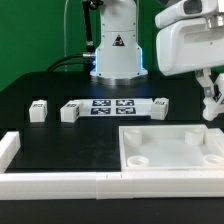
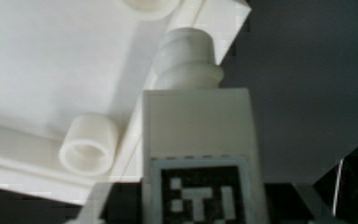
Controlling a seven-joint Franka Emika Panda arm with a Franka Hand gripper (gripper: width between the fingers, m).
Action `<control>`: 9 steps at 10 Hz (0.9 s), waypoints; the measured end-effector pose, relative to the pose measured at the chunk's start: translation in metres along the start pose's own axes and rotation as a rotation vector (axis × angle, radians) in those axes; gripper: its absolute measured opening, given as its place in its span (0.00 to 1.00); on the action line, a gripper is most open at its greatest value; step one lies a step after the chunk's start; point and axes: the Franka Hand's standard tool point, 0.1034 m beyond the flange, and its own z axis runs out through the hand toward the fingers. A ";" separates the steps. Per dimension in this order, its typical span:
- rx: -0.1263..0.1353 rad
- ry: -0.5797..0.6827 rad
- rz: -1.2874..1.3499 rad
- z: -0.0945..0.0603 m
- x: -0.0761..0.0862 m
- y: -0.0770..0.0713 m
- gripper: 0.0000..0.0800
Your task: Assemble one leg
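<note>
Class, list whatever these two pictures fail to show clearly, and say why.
The claw, open or shut: tiny in the exterior view, fingers cut off by the wrist view's bottom edge.
The panel: the exterior view's right edge cuts it off.
The marker board tag patterns: too small, exterior view.
The leg, tip touching the panel or not: blurred, wrist view.

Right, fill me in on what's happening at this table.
The arm's claw holds one leg in the air near the far corner of the white panel, on the exterior view's right. The leg's narrow tip points toward the panel but is not in a socket yet. Three spare legs lie loose on the black table, around the marker board, with nothing touching them.
</note>
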 end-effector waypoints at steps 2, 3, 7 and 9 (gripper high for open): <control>0.004 -0.017 0.069 0.001 0.026 0.020 0.36; 0.012 -0.026 0.109 0.003 0.041 0.024 0.36; 0.015 -0.010 0.102 0.005 0.058 0.026 0.36; -0.033 0.133 0.036 0.010 0.060 0.041 0.36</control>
